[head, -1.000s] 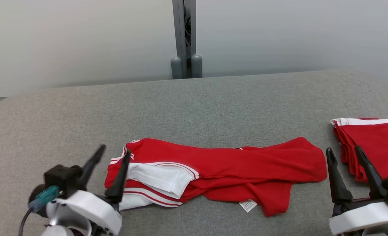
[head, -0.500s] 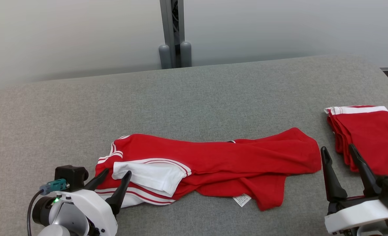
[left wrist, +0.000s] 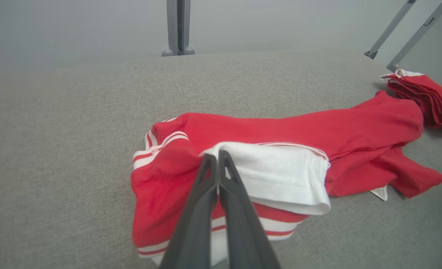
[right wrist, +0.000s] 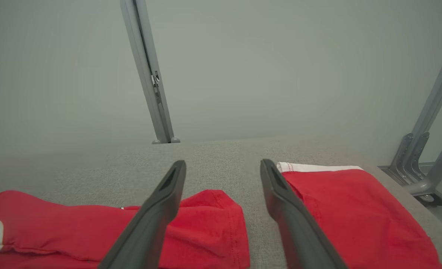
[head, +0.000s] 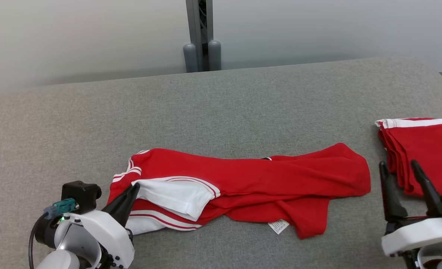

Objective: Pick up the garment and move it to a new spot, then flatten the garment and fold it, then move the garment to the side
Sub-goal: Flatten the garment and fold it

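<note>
Now the left claw (head: 134, 186) has snapped closed: a second ago its fingers stood wide apart at the left end of the garment (head: 262, 179), half a second ago they straddled the hem, and in the left wrist view they press together (left wrist: 217, 156) right where the white inner flap meets the red cloth. From that view it appears to have pinched a thin fold of fabric, though how much cloth sits between the tips is hard to tell

The garment lies crumpled lengthwise across the lower middle of the head view on the grey surface (head: 221, 108), not yet lifted. The right claw (head: 399, 164) has stayed wide open at the lower right, holding nothing, its fingers poised over the gap between the garment's right end and a folded red stack (head: 426, 149)

So the first grasp looks made, and the pick-up can likely begin once the right end is taken too
</note>
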